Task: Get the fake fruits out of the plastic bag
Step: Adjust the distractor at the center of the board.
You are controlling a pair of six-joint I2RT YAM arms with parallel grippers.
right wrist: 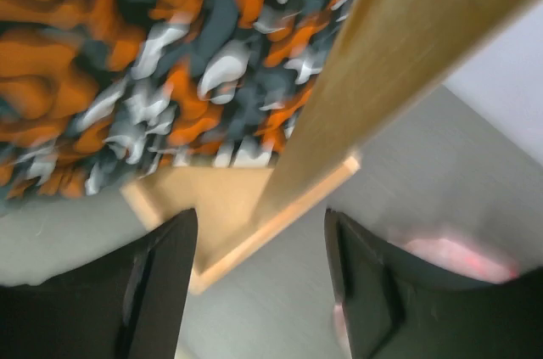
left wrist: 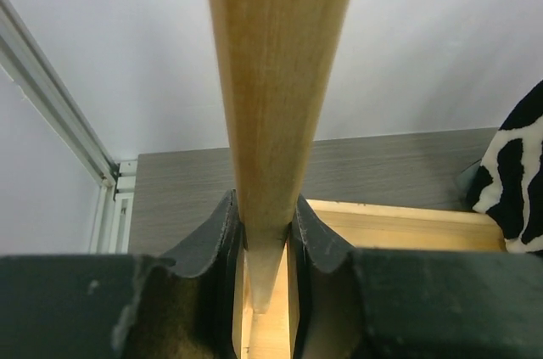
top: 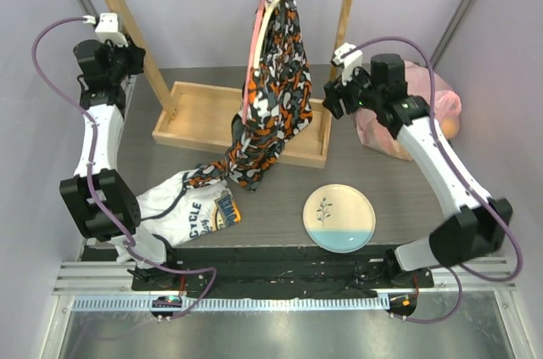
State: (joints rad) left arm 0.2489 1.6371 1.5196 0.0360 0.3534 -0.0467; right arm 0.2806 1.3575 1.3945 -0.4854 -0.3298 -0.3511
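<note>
The pink plastic bag (top: 399,126) lies crumpled at the table's back right, partly hidden behind my right arm. A yellowish fake fruit (top: 449,127) shows through its right side; the other fruits are hidden. My right gripper (top: 337,94) hangs open just left of the bag, beside the wooden rack's right post (right wrist: 373,79). In the right wrist view the right gripper (right wrist: 261,240) has nothing between its fingers, and the bag (right wrist: 462,257) is a pink blur at the lower right. My left gripper (left wrist: 265,219) is shut on the rack's left post (left wrist: 276,79), far from the bag.
A wooden rack (top: 212,117) stands across the back, with an orange-black-white garment (top: 273,79) hanging from its bar and trailing onto the table. A white printed shirt (top: 191,206) lies front left. A cream-and-blue plate (top: 339,217) sits front right.
</note>
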